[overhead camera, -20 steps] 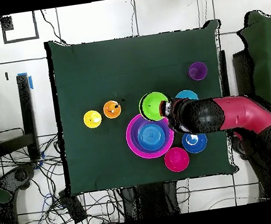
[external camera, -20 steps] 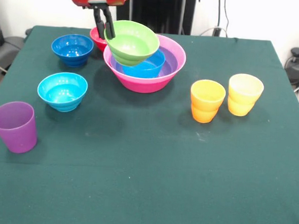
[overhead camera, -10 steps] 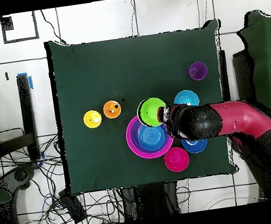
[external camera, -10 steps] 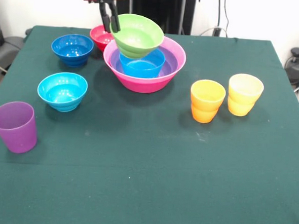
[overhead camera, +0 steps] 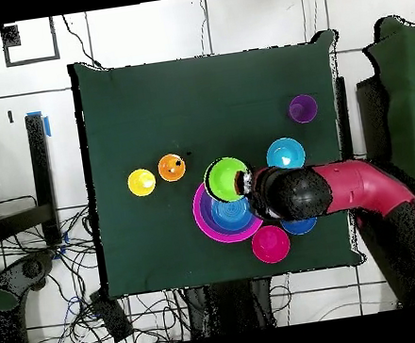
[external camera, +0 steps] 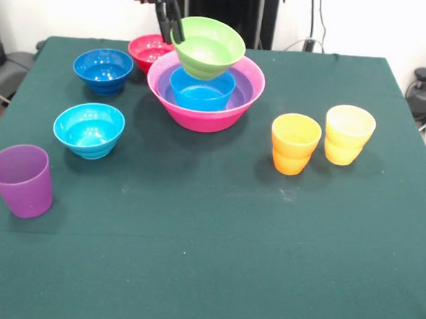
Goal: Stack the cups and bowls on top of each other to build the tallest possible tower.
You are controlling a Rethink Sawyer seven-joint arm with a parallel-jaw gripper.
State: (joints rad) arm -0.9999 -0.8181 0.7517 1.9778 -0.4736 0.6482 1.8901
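My gripper (external camera: pixel 172 33) is shut on the left rim of the lime green bowl (external camera: pixel 210 48), which hangs tilted just above the tower. The tower is the hot-pink bowl (external camera: pixel 201 119) with the purple bowl (external camera: pixel 245 89) and the mid blue bowl (external camera: pixel 201 95) nested inside. From overhead, the green bowl (overhead camera: pixel 225 179) overlaps the pink bowl's (overhead camera: pixel 202 220) edge, with the gripper (overhead camera: pixel 244 181) beside it. The red-pink bowl (external camera: pixel 147 50), dark blue bowl (external camera: pixel 103 69) and cyan bowl (external camera: pixel 89 129) stand left. The purple cup (external camera: pixel 21 179) is near left. The orange cup (external camera: pixel 295 143) and yellow cup (external camera: pixel 349 134) stand right.
The green table cloth (external camera: pixel 214 261) stretches wide in front of the bowls. In the overhead view the red arm (overhead camera: pixel 366 185) covers part of the dark blue bowl (overhead camera: pixel 306 226). Cables and floor lie beyond the table's edges.
The gripper has carried the green bowl up and to the right in the front view, from the pink bowl's left rim to over the nested blue bowl.
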